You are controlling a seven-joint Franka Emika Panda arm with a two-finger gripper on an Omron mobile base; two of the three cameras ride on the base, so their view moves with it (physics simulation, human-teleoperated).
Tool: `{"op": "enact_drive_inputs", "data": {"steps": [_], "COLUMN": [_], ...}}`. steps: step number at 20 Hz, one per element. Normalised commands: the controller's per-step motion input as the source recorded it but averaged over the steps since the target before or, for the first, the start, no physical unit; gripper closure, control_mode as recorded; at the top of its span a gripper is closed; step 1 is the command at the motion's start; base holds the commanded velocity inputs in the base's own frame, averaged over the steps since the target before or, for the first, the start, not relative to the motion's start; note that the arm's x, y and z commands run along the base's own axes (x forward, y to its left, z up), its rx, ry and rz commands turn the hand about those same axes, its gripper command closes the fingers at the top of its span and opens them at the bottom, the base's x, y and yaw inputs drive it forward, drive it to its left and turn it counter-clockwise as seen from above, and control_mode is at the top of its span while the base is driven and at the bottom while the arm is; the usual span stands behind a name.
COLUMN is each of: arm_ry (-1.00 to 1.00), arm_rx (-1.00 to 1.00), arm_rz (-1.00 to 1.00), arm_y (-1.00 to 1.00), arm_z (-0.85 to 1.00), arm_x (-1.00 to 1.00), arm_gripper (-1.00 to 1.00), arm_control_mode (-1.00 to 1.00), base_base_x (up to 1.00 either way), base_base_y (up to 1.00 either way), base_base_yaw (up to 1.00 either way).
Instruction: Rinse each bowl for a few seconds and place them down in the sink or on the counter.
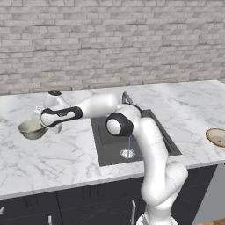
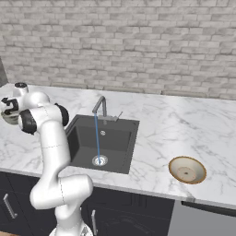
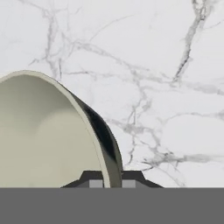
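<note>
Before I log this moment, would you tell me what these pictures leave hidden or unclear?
- Left base view: the arm covers the faucet and the sink's middle.
- Left base view: the tan bowl is cut off by the right edge.
- Right base view: the arm hides most of the cream bowl.
- Hand view: the grey band covers the gripper, so whether the jaws pinch the cream bowl's rim is unclear.

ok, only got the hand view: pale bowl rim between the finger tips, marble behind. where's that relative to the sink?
Observer: The gripper holds the deep greenish-cream bowl over the white marble counter, left of the dark grey sink.
Operator: tap on?
Observer: Yes, a thin blue stream runs from the slim silver faucet to the round drain.
Operator: other bowl?
Observer: The shallow tan bowl sits on the counter right of the sink.
</note>
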Motion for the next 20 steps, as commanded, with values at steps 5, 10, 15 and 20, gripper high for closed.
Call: {"op": "enact_drive_inputs", "data": {"steps": [5, 10, 15, 20], "arm_ry": [-0.03, -0.03, -0.04, -0.07], "arm_rx": [-0.08, -0.09, -0.1, -0.11], "arm_rz": [-0.16, -0.27, -0.33, -0.39], "arm_y": [-0.13, -0.24, -0.13, 0.0], "arm_z": [0.39, 0.48, 0.38, 0.25], "arm_x": [-0.15, -0.1, -0.13, -0.09], "arm_gripper": [1.0, 1.0, 1.0, 1.0], "arm_control_mode": [-1.0, -1.0, -1.0, -1.0], "base_base_x": [0.0, 0.0, 0.0, 0.0], "base_base_y": [0.0, 0.0, 0.0, 0.0], "base_base_yaw": [0.0, 0.0, 0.0, 0.0]}}
